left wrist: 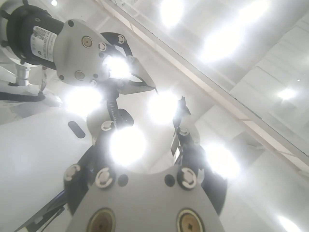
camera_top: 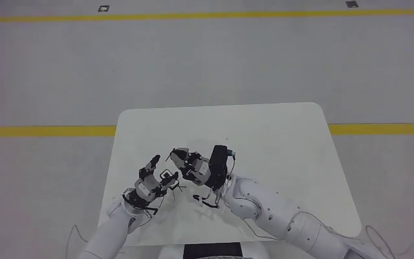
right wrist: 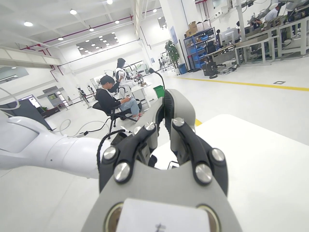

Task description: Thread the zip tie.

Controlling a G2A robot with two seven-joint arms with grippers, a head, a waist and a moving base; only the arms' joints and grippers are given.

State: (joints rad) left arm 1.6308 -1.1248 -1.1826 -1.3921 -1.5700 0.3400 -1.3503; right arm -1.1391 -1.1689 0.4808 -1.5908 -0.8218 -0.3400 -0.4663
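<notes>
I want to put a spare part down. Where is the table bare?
The far half of the table and the strip along its right edge are bare. The near left is crowded: the left gripper and right gripper are close together there, with the zip tie.

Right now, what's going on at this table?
Both arms are held close together above the table. The right gripper is shut on a black zip tie, and the tie's free end curves up past its fingers. The left gripper is open, just beside the right one and facing it. Glare in the left wrist view hides the tie's ends, so I can't tell if threading has begun.
</notes>
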